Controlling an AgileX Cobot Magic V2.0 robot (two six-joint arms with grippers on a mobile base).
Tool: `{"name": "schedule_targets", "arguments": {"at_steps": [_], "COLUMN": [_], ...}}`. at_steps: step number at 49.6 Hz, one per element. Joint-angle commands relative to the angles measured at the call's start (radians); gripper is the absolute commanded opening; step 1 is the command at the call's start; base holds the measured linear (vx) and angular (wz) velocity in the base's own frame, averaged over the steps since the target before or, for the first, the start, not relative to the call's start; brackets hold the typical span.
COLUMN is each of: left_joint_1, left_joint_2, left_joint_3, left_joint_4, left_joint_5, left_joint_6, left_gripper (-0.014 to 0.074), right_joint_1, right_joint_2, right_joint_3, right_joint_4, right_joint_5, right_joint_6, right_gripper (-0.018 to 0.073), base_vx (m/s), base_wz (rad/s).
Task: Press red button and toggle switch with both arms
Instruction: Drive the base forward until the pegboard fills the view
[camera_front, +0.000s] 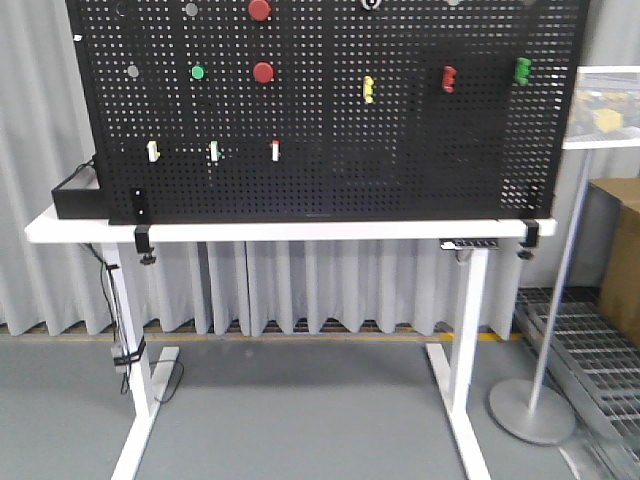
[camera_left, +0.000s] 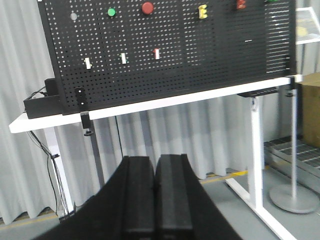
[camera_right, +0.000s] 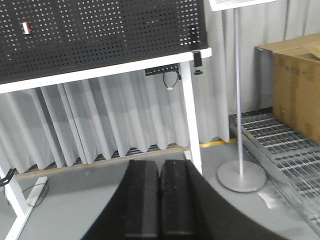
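Note:
A black pegboard (camera_front: 330, 170) stands upright on a white table (camera_front: 290, 231). Two red round buttons are on it: one at the top (camera_front: 259, 9) and one lower (camera_front: 263, 72), which also shows in the left wrist view (camera_left: 147, 7). Three small toggle switches sit in a row, with white (camera_front: 153, 151), white-green (camera_front: 213, 151) and white-red (camera_front: 276, 150) levers. My left gripper (camera_left: 155, 159) is shut and empty, low and well short of the board. My right gripper (camera_right: 159, 163) is shut and empty, pointing below the table's right end. Neither gripper shows in the front view.
A green button (camera_front: 198, 72), yellow (camera_front: 368, 89), red (camera_front: 449, 79) and green (camera_front: 522, 70) knobs are on the board. A black box (camera_front: 75, 195) sits at the table's left end. A sign stand (camera_front: 530, 410), cardboard box (camera_front: 620, 250) and metal grating (camera_front: 590, 350) are at right.

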Motion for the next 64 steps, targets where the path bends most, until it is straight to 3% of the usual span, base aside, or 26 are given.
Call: {"name": "schedule_targets", "arguments": {"at_steps": [1, 64], "left_joint_1": [-0.002, -0.002], "left_joint_2": [-0.016, -0.016], "left_joint_3": [0.033, 0.033], "left_joint_4": [-0.008, -0.008], "left_joint_5": [-0.085, -0.085], "left_joint_6": [-0.007, -0.007], "left_gripper": [0.0002, 0.0002], "right_joint_1": [-0.007, -0.007], "right_joint_2": [-0.01, -0.01], "right_joint_3": [0.012, 0.012], "right_joint_4": [-0.013, -0.013], "right_joint_5": [-0.083, -0.083], "right_joint_6": [-0.005, -0.005], "right_gripper": [-0.0003, -0.0003], "base_vx": [0.5, 0.44], "base_wz": [0.08, 0.03]}}
